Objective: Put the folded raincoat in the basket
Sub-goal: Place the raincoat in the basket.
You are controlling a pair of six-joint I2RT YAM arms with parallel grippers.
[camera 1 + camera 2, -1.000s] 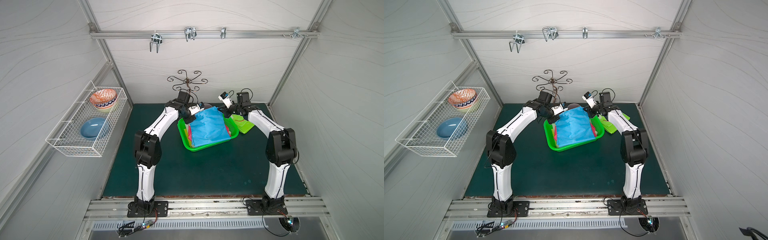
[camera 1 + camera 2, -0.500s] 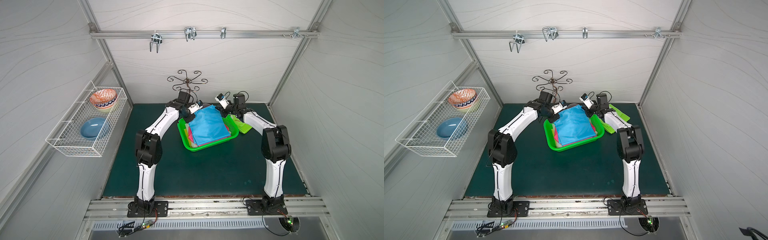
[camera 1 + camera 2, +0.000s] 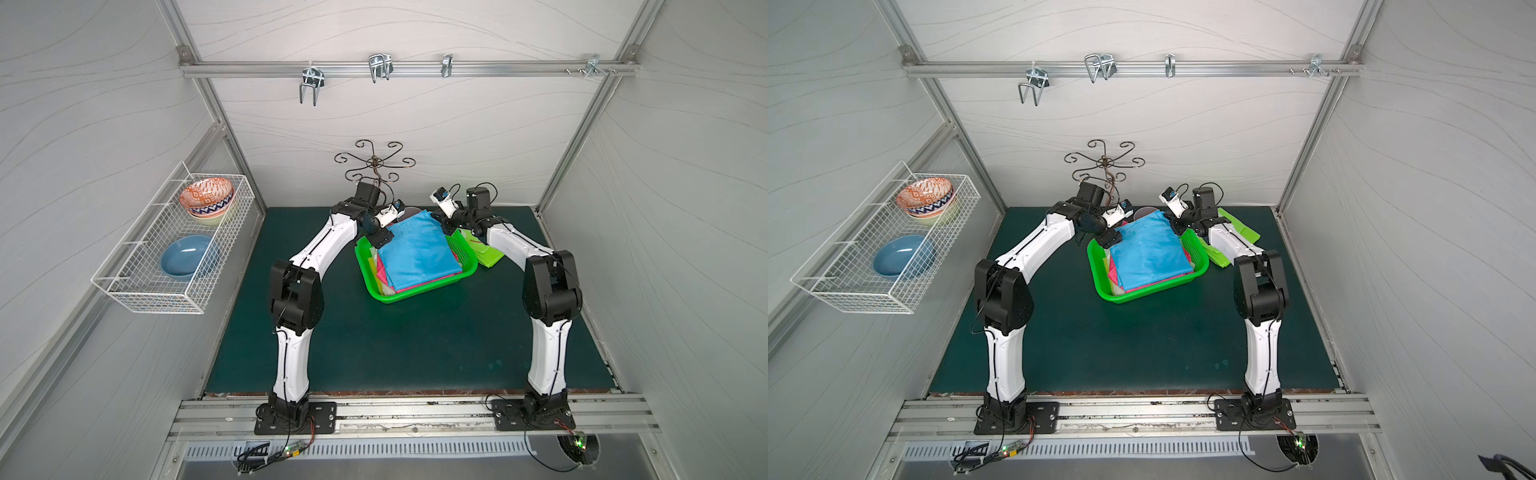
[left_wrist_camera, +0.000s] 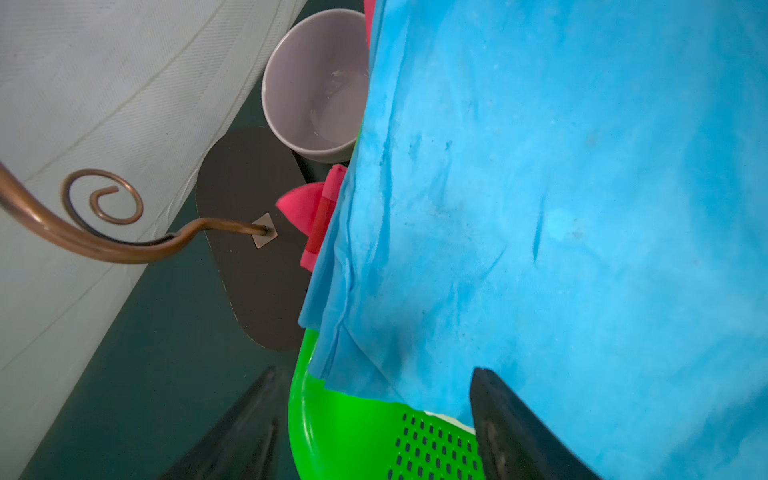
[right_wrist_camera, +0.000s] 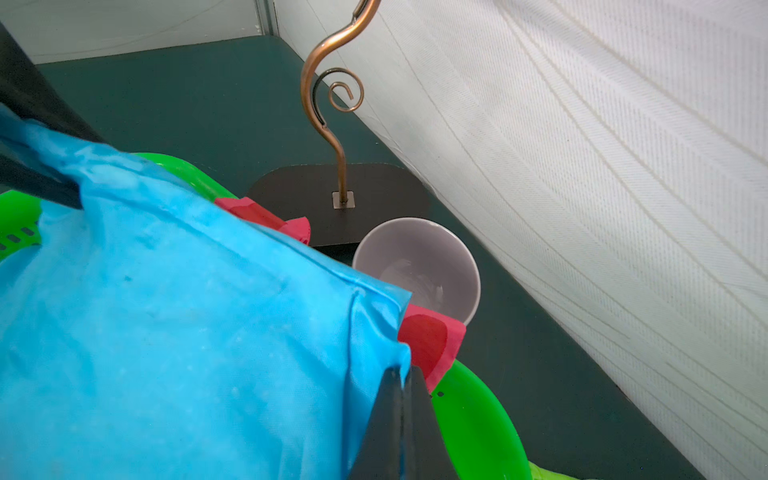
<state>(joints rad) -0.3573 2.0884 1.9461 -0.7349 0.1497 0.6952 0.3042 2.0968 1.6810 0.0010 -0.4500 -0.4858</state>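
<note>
The folded blue raincoat [image 3: 415, 249] [image 3: 1148, 253] lies on top of a pile of folded cloths in the green basket [image 3: 415, 293] [image 3: 1142, 296], its far edge sticking out over the rim. My left gripper [image 3: 383, 239] [image 4: 374, 374] is open at the raincoat's far left corner. Its jaws stand apart either side of the basket's rim [image 4: 345, 428] and the raincoat's [image 4: 540, 208] edge. My right gripper [image 3: 442, 222] [image 5: 401, 374] is shut on the far right corner of the raincoat [image 5: 166, 332], just above the basket's rim [image 5: 478, 415].
A grey cup [image 4: 316, 91] [image 5: 419, 266] and a copper hook stand [image 3: 374, 166] on a dark base [image 4: 249, 249] sit right behind the basket. A pink cloth [image 5: 432, 340] pokes out under the raincoat. A light green cloth [image 3: 488, 257] lies right of the basket. A wire rack [image 3: 174, 249] with bowls hangs on the left wall.
My left gripper has opened and let go of the raincoat's corner. The right arm has shifted left along the basket's far edge, still shut on its corner.
</note>
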